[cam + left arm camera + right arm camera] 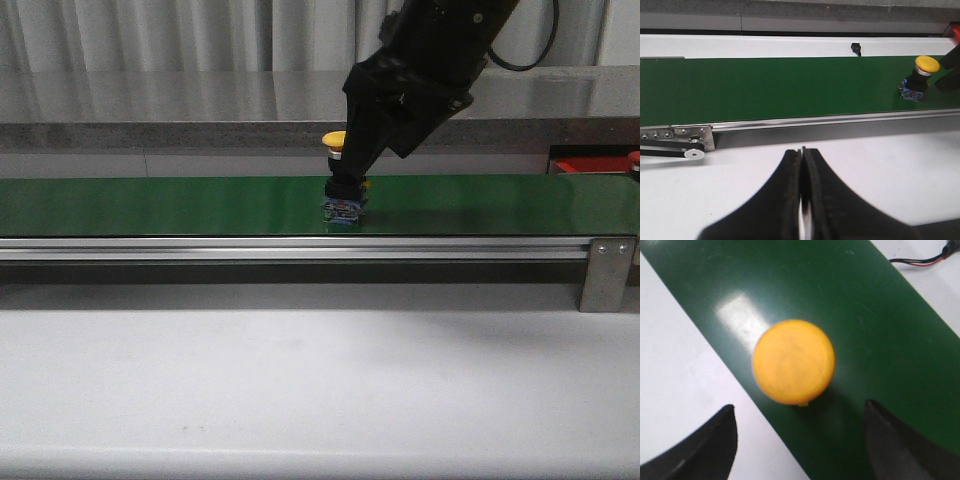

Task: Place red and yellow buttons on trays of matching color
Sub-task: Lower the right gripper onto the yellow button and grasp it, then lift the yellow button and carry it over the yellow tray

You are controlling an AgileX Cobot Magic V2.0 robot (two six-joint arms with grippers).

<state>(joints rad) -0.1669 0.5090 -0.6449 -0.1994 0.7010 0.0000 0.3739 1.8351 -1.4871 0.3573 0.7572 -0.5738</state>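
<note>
- Currently the yellow button (920, 75) stands upright on the green belt (150, 205), directly under the right end effector (800, 440), whose fingers are spread either side of it, not touching.
- Left end effector (803, 200): pressed together, empty, over the white worktop (300, 380).
- Judgement: light, rigid; the smooth domed cap looks slippery, so grip the dark body below the cap.
- Red tray (590, 165) sits at the belt's far right.

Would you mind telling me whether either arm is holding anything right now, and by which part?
Nothing is held. The right gripper is open above the round yellow-capped button; the left gripper is shut, empty.
</note>
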